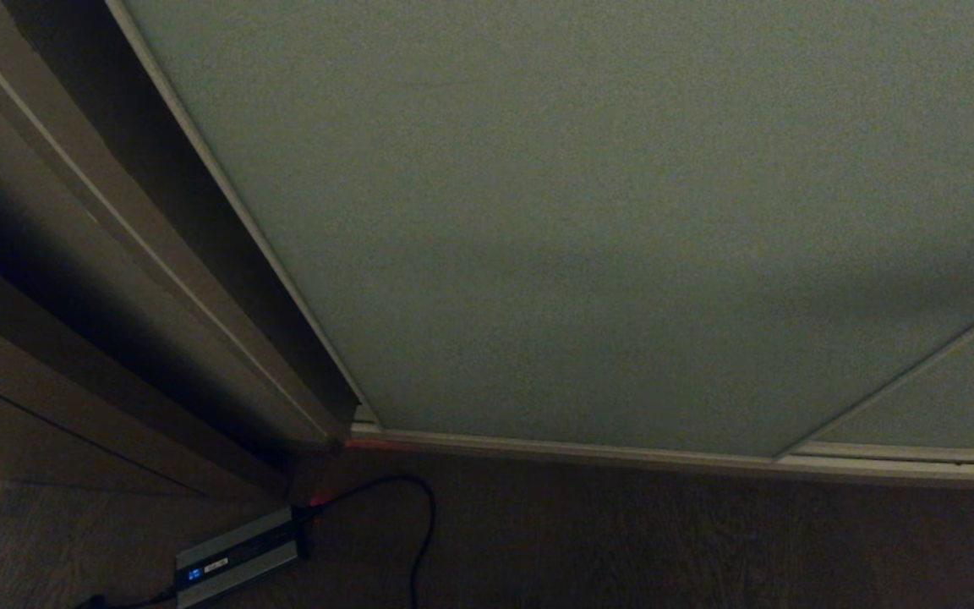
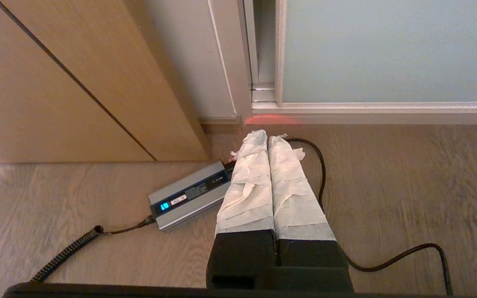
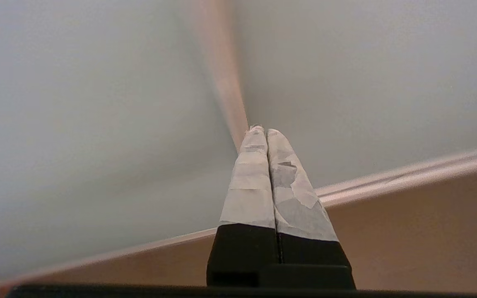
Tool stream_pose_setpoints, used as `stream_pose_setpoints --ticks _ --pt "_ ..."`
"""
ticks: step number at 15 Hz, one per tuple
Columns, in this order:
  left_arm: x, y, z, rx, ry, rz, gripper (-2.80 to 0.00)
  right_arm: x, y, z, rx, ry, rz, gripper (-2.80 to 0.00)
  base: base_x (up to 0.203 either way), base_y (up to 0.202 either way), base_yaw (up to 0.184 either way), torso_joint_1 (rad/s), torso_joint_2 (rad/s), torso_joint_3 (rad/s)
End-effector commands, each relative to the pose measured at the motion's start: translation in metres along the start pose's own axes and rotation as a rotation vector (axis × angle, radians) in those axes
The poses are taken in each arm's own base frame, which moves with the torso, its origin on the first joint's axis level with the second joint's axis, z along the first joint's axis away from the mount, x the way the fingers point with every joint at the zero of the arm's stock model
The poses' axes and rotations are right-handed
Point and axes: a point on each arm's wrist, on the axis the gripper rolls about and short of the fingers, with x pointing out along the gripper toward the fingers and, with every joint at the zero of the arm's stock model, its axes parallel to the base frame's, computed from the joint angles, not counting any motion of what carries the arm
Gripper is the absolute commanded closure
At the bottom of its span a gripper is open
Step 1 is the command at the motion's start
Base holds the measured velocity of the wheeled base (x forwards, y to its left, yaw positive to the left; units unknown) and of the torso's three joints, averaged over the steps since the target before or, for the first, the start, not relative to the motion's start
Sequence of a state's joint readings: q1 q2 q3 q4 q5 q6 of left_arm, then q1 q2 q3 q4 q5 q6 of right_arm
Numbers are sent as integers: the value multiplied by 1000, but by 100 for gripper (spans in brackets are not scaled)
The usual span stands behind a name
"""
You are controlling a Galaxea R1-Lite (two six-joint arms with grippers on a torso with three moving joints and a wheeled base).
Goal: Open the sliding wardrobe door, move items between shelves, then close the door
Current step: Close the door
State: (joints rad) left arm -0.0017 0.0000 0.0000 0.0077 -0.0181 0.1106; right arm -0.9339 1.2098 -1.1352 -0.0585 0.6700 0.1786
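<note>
The sliding wardrobe door (image 1: pixel 580 220) fills most of the head view as a matte grey-green panel with a thin pale frame, drawn across the wardrobe but for a narrow gap at its left edge. It also shows in the left wrist view as the door (image 2: pixel 387 49) and in the right wrist view as the door (image 3: pixel 77 124). My right gripper (image 3: pixel 262 131) is shut with nothing in it, its taped tips close to the pale vertical frame strip (image 3: pixel 222 70) between two panels. My left gripper (image 2: pixel 267 136) hangs low over the floor, shut and empty. The items and the shelves are hidden.
A grey power brick (image 2: pixel 189 194) with a lit blue display lies on the wooden floor (image 2: pixel 408 186), with a black cable (image 2: pixel 323 165) looping beside it. The brown wooden door casing (image 1: pixel 73 279) stands to the left of the wardrobe. A pale bottom rail (image 1: pixel 622 452) runs under the panels.
</note>
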Motion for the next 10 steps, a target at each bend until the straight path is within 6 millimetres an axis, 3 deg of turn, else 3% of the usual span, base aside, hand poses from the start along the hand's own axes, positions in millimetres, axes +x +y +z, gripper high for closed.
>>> stream_pose_setpoints --ticks 1,3,5,8,10 --pt "0 0 0 1 2 0 0 -42 50 -3 -133 -121 -57 0 0 0 0 0 0 0" --pt "0 0 0 1 2 0 0 -75 75 -20 -199 -188 -38 0 0 0 0 0 0 0" --pt "0 0 0 0 2 0 0 -105 86 -54 -263 -196 80 0 0 0 0 0 0 0" --pt "0 0 0 1 2 0 0 -151 79 -115 -317 -182 248 0 0 0 0 0 0 0" --pt "0 0 0 1 2 0 0 -159 67 -174 -327 -47 290 0 0 0 0 0 0 0"
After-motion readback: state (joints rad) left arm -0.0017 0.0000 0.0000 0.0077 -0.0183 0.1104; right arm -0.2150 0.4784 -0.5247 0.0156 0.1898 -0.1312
